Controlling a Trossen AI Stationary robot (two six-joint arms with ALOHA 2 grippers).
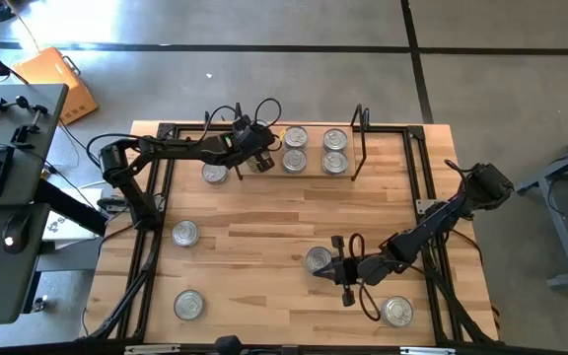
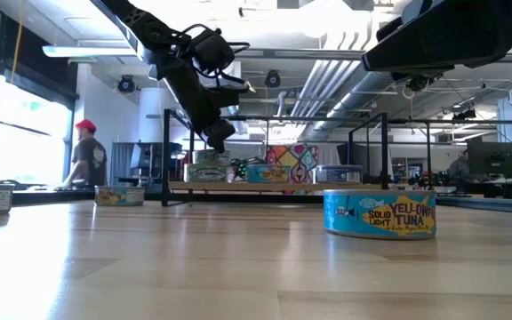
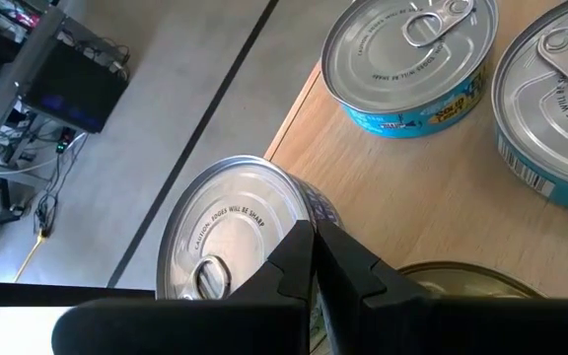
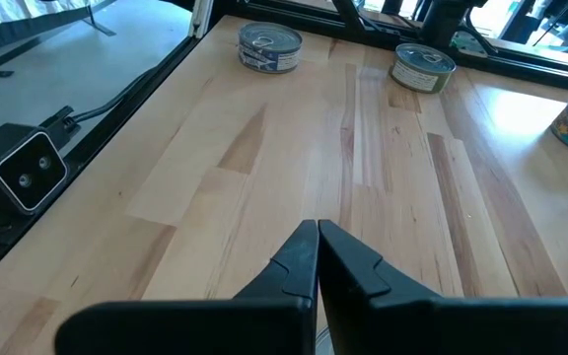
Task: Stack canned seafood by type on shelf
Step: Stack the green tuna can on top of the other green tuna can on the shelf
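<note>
The shelf [image 1: 315,150] stands at the table's far edge between black wire uprights. Silver-lidded cans [image 1: 295,138] [image 1: 334,163] sit on it in pairs. My left gripper [image 1: 260,161] is shut over the shelf's left end. In the left wrist view its tips [image 3: 314,237] stand at the rim of a silver can [image 3: 227,232] by the board's edge, with a gold-rimmed can [image 3: 461,278] beside it. My right gripper [image 4: 317,232] is shut and hovers over a blue tuna can [image 1: 317,258]. More cans lie loose on the table [image 1: 185,234] [image 1: 188,304] [image 1: 397,311] [image 1: 214,174]. My left gripper's shut fingertips [image 3: 302,245] slant down from the table's left onto the rim of the silver can's lid [image 3: 264,212]. Whether they touch it cannot be told. The can stands upright, lid up.
The black wire upright [image 1: 359,138] closes the shelf's right end. Cables [image 1: 264,108] loop behind the left wrist. Black rails [image 1: 432,227] run along the table's sides. A person [image 2: 87,151] stands in the room beyond the table. Bare wood lies mid-table [image 1: 264,222].
</note>
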